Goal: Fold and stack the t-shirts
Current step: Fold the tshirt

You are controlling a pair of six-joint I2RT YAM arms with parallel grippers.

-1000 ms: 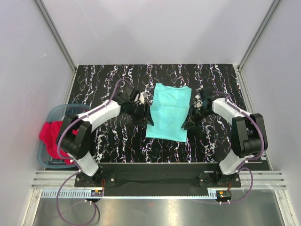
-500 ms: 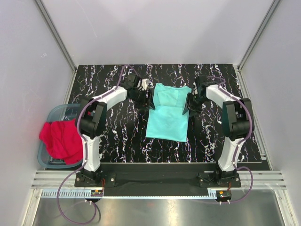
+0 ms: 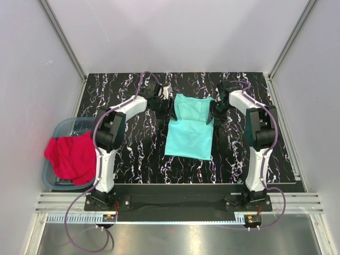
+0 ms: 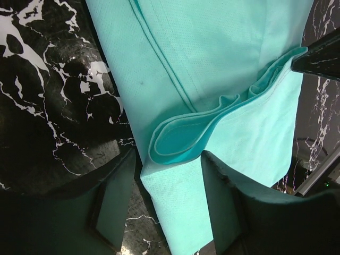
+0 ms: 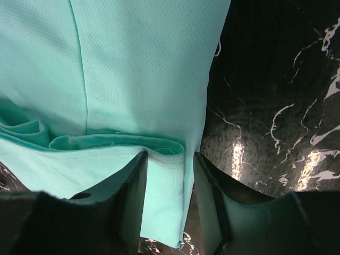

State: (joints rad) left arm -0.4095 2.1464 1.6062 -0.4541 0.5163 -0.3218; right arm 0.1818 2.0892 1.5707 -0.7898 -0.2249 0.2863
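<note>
Marbled table (image 3: 133, 164), parted jaws astride side edges of mint t-shirt (image 3: 188, 133)

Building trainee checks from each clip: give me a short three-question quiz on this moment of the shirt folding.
1. True or false: the red t-shirt lies spread flat on the table.
2. Between each arm's open jaws lies: A) a folded edge of the green t-shirt; B) red cloth; C) only bare table.
3. How many shirts are on the table?
Key: 1 false, it is bunched over the blue tub; 2 A; 3 one.
</note>
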